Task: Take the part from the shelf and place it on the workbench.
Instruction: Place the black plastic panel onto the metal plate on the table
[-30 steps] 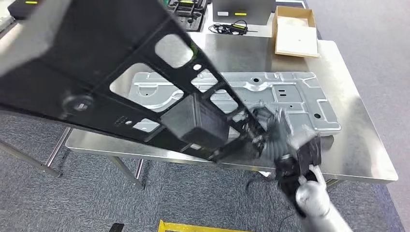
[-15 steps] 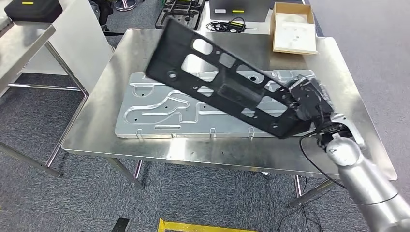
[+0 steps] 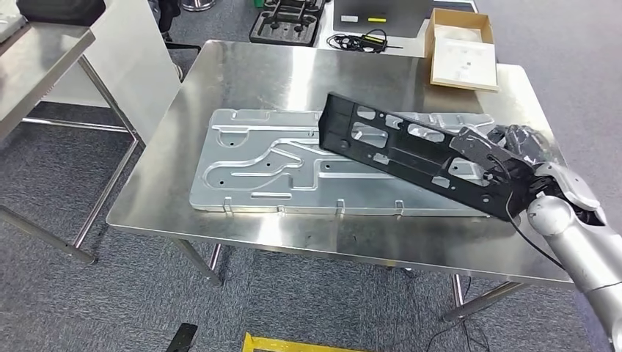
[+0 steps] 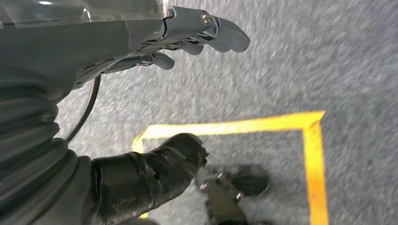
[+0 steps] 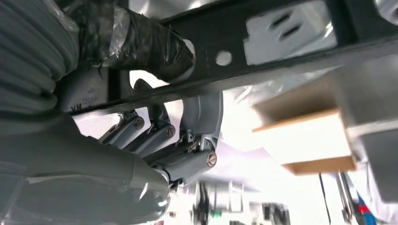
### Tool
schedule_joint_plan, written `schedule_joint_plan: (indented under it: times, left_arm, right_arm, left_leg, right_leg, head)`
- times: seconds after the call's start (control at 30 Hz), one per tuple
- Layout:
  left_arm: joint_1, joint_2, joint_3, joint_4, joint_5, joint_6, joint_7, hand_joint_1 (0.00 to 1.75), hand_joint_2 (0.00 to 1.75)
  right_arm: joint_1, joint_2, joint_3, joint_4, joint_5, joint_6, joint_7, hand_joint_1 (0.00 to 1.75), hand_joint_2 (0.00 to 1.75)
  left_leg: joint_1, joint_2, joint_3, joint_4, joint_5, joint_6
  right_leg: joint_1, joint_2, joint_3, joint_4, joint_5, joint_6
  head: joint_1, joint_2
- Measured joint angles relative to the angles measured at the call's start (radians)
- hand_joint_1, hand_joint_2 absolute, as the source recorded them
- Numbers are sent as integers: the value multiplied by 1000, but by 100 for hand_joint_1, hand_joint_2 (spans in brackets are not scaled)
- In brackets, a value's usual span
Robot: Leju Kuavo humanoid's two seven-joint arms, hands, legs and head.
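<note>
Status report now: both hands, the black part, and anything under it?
Right hand grips black part at its end. Left hand open, over floor. Part is low over silver plate on workbench; whether it touches is unclear.

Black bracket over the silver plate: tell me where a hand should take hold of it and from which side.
Grip the black bracket at a short end, on the solid bars between its cutouts. It is long, flat and lies slanted over the silver plate, so the right end overhangs and gives fingers room underneath. The right hand already holds the end nearest the table's right edge; the far, raised end is free and could probably be approached from above.
</note>
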State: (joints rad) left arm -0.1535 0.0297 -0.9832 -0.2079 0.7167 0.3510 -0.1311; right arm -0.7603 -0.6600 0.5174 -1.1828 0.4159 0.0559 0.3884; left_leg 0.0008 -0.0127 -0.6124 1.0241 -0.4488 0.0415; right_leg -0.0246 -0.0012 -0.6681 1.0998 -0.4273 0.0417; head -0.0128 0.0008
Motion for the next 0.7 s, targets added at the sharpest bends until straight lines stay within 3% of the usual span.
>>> schedule_joint_plan:
  times: [0.03, 0.13, 0.2, 0.23, 0.3, 0.37, 0.4, 0.47, 0.53, 0.7]
  left_arm:
    - [-2, -1, -1, 0, -2, 26, -14, 0, 175]
    - [-5, -2, -4, 0, 6, 89, -55, 0, 175]
    - [-6, -3, -4, 0, 10, 136, -79, 0, 175]
    - [-7, -4, -4, 0, 11, 164, -90, 0, 175]
    - [-8, -6, -4, 0, 11, 208, -102, 0, 175]
    - [-6, -8, -4, 0, 11, 229, -103, 0, 175]
    - [-5, -9, -4, 0, 10, 236, -101, 0, 175]
    - [-4, -10, -4, 0, 7, 252, -95, 0, 87]
    - [-6, -10, -4, 0, 5, 261, -90, 0, 0]
    - [-6, -15, -4, 0, 15, 244, -57, 0, 0]
  right_arm:
    - [-9, -5, 11, 4, 47, 10, -1, 131, 131]
    - [-32, -18, 56, 11, 216, 48, -4, 0, 0]
    - [-48, -26, 91, 13, 299, 57, -8, 0, 0]
    - [-55, -30, 107, 13, 324, 56, -10, 0, 0]
    - [-61, -36, 131, 13, 346, 54, -12, 0, 0]
    - [-61, -41, 149, 13, 353, 53, -13, 0, 0]
    - [-60, -43, 155, 13, 357, 53, -14, 0, 0]
    - [-59, -50, 162, 12, 367, 55, -16, 0, 0]
    - [-59, -58, 166, 10, 374, 57, -17, 0, 0]
    - [-52, -73, 173, -1, 394, 21, -21, 0, 0]
  left_leg:
    - [-2, -1, -3, 5, -3, -5]
    - [-6, -3, -5, 6, -6, -16]
    - [-5, -1, -14, 31, -25, -27]
    - [-4, 1, -32, 71, -48, -33]
    - [0, 5, -93, 195, -104, -41]
    - [1, 6, -140, 278, -121, -43]
    - [1, 6, -138, 268, -102, -41]
    - [1, 6, -85, 152, -33, -31]
    - [-3, 7, -28, 36, 7, -20]
    - [-5, 8, -1, -18, 21, 1]
  right_leg:
    - [1, 0, 17, -37, 9, -4]
    - [3, 2, 25, -52, 6, -21]
    - [-1, 1, 30, -57, 7, -33]
    - [-3, 1, 33, -59, 6, -38]
    - [-2, -1, 37, -60, 4, -45]
    - [0, -1, 38, -60, 3, -46]
    - [1, 0, 40, -60, 3, -46]
    - [2, 2, 44, -60, 2, -45]
    - [6, 2, 45, -60, 0, -38]
    - [5, 3, 43, -56, -7, -12]
  head:
    - [-1, 0]
    - [-2, 0]
    - [-5, 0]
    - [-7, 0]
    - [-11, 0]
    - [-11, 0]
    - [-11, 0]
    - [-11, 0]
    - [-10, 0]
    - [-9, 0]
